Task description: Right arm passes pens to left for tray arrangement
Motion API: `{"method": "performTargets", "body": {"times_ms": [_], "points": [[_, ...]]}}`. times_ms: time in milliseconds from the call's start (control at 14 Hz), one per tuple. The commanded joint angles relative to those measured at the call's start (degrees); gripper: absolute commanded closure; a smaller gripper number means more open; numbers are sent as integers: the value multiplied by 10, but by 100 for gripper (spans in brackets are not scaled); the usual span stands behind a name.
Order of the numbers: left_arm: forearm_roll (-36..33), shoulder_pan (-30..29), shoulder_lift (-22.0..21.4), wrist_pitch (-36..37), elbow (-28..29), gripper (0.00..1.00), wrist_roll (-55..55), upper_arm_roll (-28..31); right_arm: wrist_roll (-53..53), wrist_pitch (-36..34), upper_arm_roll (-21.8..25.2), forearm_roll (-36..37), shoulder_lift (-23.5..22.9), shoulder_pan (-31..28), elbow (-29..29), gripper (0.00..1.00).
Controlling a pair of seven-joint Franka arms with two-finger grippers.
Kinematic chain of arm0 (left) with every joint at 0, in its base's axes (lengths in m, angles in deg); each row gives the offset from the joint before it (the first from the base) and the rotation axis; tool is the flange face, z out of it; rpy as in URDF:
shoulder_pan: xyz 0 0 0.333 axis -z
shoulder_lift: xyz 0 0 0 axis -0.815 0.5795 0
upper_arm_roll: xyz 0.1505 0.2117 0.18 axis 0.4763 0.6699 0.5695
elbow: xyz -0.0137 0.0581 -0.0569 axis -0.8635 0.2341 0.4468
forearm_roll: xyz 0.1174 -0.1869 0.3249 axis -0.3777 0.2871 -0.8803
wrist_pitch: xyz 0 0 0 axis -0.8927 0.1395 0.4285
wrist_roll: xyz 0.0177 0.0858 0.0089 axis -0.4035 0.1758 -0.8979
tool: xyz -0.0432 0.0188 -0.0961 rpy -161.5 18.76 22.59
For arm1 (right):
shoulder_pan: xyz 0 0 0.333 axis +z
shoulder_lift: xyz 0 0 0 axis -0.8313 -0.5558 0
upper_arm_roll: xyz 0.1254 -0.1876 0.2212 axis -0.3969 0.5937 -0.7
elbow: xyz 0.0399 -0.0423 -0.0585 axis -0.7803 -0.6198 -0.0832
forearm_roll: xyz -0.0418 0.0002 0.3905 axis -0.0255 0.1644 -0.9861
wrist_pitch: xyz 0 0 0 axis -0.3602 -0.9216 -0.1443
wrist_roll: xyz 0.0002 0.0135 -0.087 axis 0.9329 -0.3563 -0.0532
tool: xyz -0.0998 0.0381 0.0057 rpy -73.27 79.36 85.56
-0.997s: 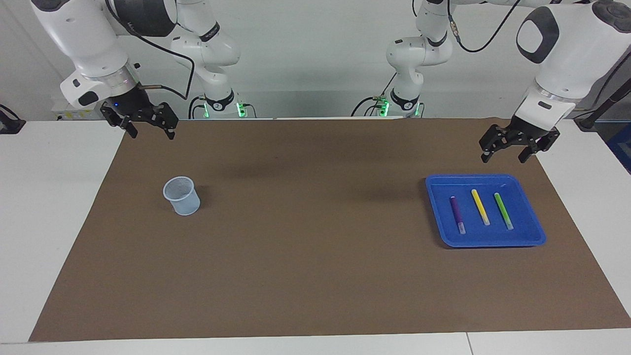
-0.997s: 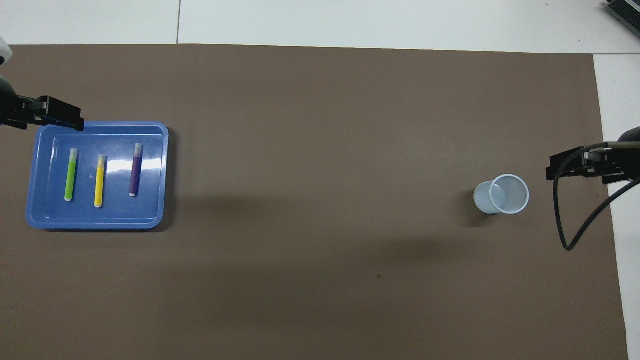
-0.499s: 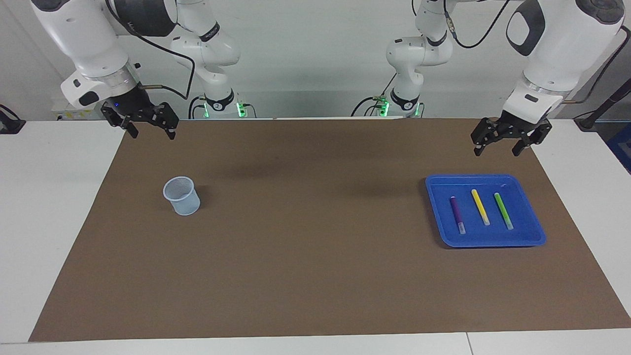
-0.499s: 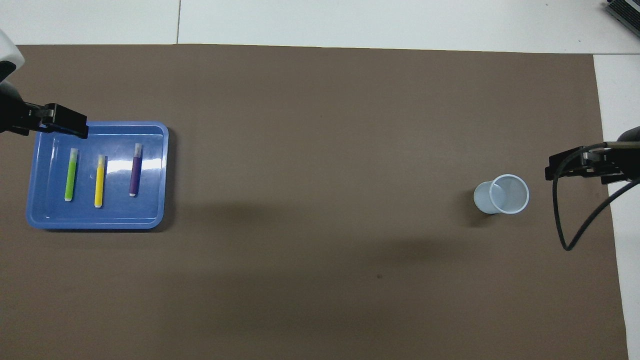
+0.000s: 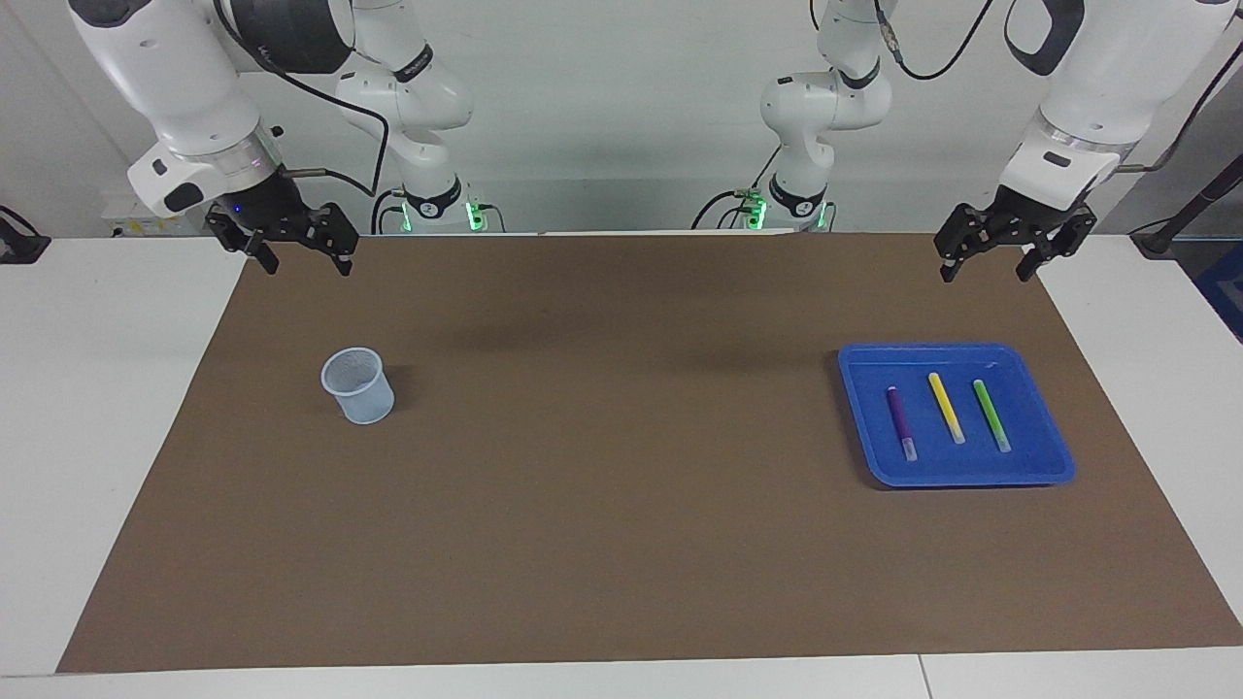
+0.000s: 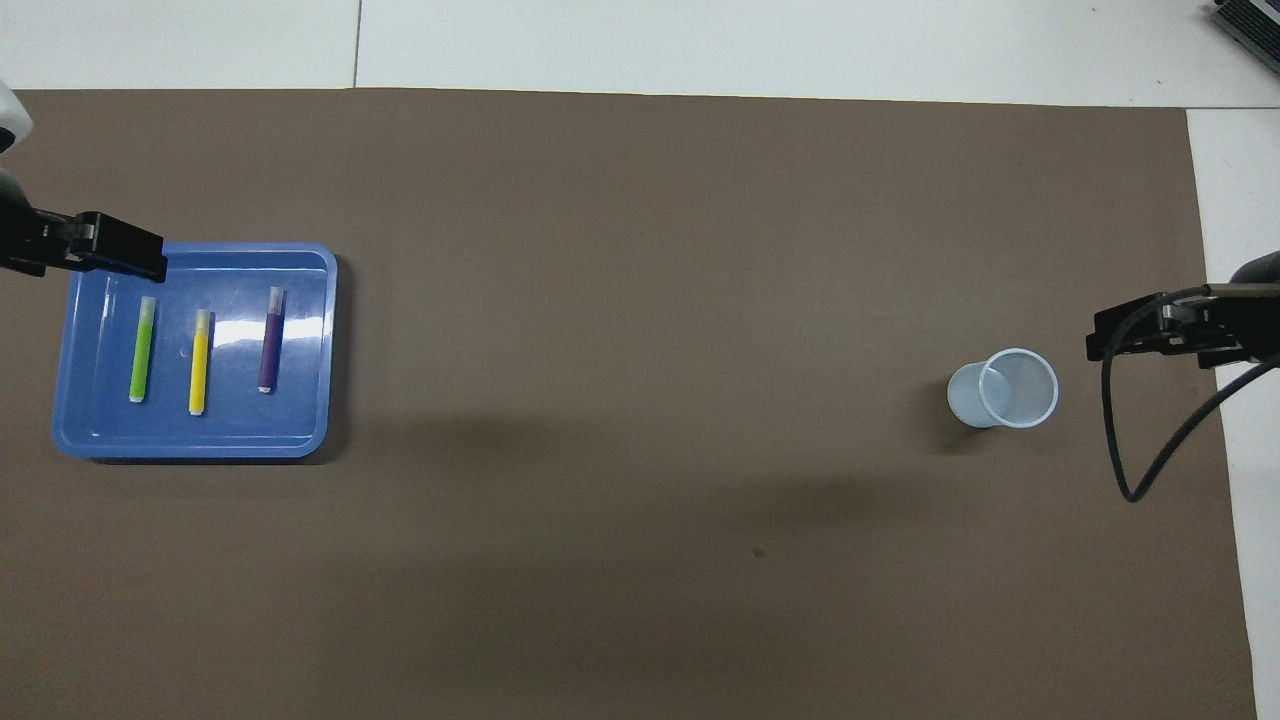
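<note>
The blue tray [image 5: 1037, 439] [image 6: 300, 410] lies on the brown mat toward the left arm's end of the table. Three pens lie side by side in it, apart from each other: purple [image 5: 900, 416] [image 6: 270, 340], yellow [image 5: 946, 408] [image 6: 199, 362] and green [image 5: 991, 415] [image 6: 141, 350]. My left gripper [image 5: 984, 275] hangs open and empty, high over the mat beside the tray, touching nothing. At the right arm's end my right gripper [image 5: 307, 267] is also open and empty, raised over the mat's edge.
A pale blue translucent cup [image 5: 359, 386] [image 6: 1003, 390] stands upright on the mat toward the right arm's end, under and apart from the right gripper. The brown mat [image 5: 621, 466] covers most of the white table. A black cable loops down from the right wrist.
The left gripper has risen and drawn back from the tray, still open. The right gripper has barely shifted. The pens, tray and cup have not moved.
</note>
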Motion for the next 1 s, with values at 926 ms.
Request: {"method": "performTargets", "body": {"times_ms": [926], "points": [[28, 3, -20, 18, 20, 0, 5, 28, -2, 3, 0, -9, -1, -4, 2, 0]]}}
